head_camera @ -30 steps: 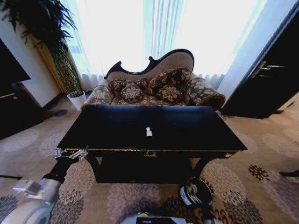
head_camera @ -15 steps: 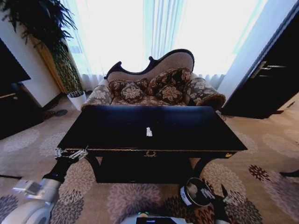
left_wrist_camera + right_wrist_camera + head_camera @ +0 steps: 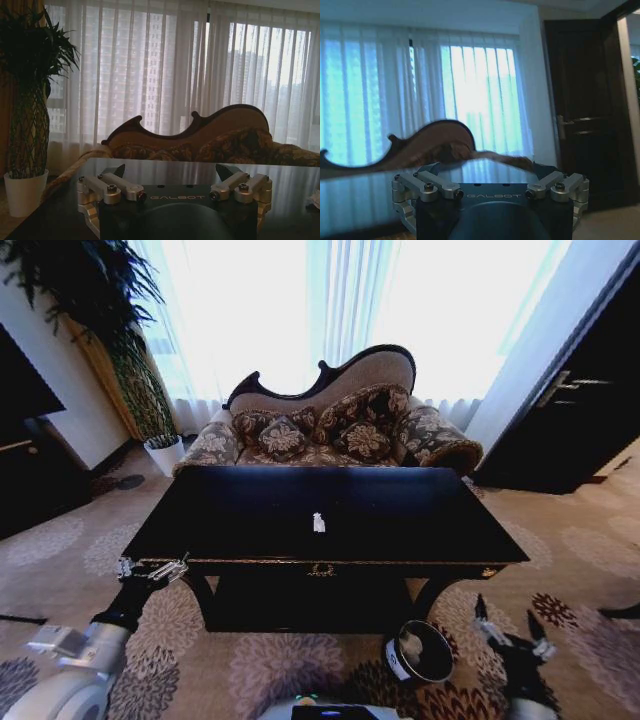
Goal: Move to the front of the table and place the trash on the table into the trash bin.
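The glossy black table [image 3: 240, 510] stands right in front of me. A small white scrap of trash [image 3: 319, 523] lies near the middle of its top. The black trash bin [image 3: 444, 648] sits on the carpet below the table's front right, with something pale inside. My right gripper [image 3: 508, 622] hangs open just right of the bin, holding nothing. My left gripper [image 3: 152, 568] is at the table's front left corner. In the left wrist view the left gripper [image 3: 172, 172] is open and empty, looking across the tabletop [image 3: 175, 167].
A patterned sofa [image 3: 330, 430] stands behind the table. A potted plant [image 3: 150, 410] is at the back left and a dark door [image 3: 580, 400] at the right. Patterned carpet [image 3: 560, 560] lies open on both sides of the table.
My right gripper has moved from over the trash bin out to the bin's right and risen a lot. The left arm and the scrap have not moved.
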Robot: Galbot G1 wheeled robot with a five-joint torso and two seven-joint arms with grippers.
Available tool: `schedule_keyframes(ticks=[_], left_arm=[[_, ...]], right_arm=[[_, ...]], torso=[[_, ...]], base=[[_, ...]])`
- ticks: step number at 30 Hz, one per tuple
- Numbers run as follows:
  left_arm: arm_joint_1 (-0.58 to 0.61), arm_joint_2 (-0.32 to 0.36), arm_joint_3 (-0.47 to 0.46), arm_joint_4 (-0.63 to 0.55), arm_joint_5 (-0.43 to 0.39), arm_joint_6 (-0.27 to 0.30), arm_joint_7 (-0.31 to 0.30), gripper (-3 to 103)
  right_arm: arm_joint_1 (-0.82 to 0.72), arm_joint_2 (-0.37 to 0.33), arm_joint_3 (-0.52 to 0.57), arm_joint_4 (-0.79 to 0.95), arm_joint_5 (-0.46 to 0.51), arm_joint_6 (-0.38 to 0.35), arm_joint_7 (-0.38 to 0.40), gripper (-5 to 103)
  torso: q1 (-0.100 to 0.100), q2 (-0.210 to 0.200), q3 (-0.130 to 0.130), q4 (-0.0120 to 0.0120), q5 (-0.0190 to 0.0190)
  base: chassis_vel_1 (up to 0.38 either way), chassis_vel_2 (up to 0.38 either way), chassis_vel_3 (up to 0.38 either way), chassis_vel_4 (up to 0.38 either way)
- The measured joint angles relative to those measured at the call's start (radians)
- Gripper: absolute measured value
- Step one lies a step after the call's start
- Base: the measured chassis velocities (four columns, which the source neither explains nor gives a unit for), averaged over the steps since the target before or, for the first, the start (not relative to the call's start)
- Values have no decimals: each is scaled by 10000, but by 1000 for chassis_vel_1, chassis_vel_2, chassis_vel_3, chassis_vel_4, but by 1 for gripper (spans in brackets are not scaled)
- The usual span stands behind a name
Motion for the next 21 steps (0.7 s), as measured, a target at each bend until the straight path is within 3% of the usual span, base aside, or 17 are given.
schedule_keyframes(ticks=[4,6,9,10,11,12,16,21], left_arm=[[1,0,0,0,0,0,0,100],[0,0,0,0,0,0,0,100],[0,0,0,0,0,0,0,100],[1,0,0,0,0,0,0,100],[0,0,0,0,0,0,0,100],[0,0,0,0,0,0,0,100],[0,1,0,0,0,0,1,100],[1,0,0,0,0,0,0,100]], right_arm=[[231,-208,66,617,78,-674,1,100],[739,-651,-36,1194,280,-1758,26,100],[1067,-973,-121,1479,422,-2335,110,100],[1258,-1215,-169,1639,557,-2685,180,100],[1700,-1866,-283,2004,1011,-3527,383,100],[1700,-1866,-283,2004,1011,-3527,383,100],[2932,-3647,-696,2807,2728,-5980,1132,100],[3425,-4699,-854,2986,3693,-7065,1593,100]], torso=[[1,0,1,1,2],[1,0,0,-1,3],[1,0,0,0,3],[0,0,0,0,3],[1,0,1,0,2],[1,0,1,0,2],[2,-1,2,3,3],[2,-2,2,4,1]], base=[[0,0,0,0],[0,0,0,0],[0,0,0,0],[0,0,0,0],[0,0,0,0],[0,0,0,0],[0,0,0,0],[0,0,0,0]])
